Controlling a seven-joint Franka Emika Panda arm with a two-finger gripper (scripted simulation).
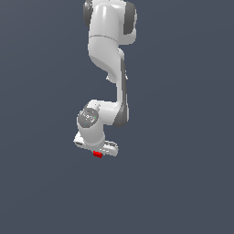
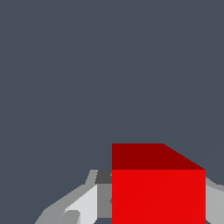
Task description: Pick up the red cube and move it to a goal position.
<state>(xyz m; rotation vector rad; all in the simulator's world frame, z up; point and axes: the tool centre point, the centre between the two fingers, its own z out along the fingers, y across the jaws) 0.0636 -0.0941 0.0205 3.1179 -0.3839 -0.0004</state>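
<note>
Hanging from the top of the exterior view, the white arm [image 1: 109, 45] bends down to its wrist, and the gripper [image 1: 97, 153] sits at its lowest end. The red cube [image 1: 97, 155] shows as a small red spot directly under the gripper body, touching it, a little towards the exterior view's left of centre. All around is plain dark blue-grey ground; whether the cube rests on it or is lifted clear cannot be told.

From the wrist view, the cube [image 2: 158, 197] fills much of the near field, with a bright red face and a darker red face above it. Grey and white fingers [image 2: 83, 205] appear against one side of it and another grey part at the opposite side, so the gripper [image 2: 148, 205] is closed around the cube, holding it.
</note>
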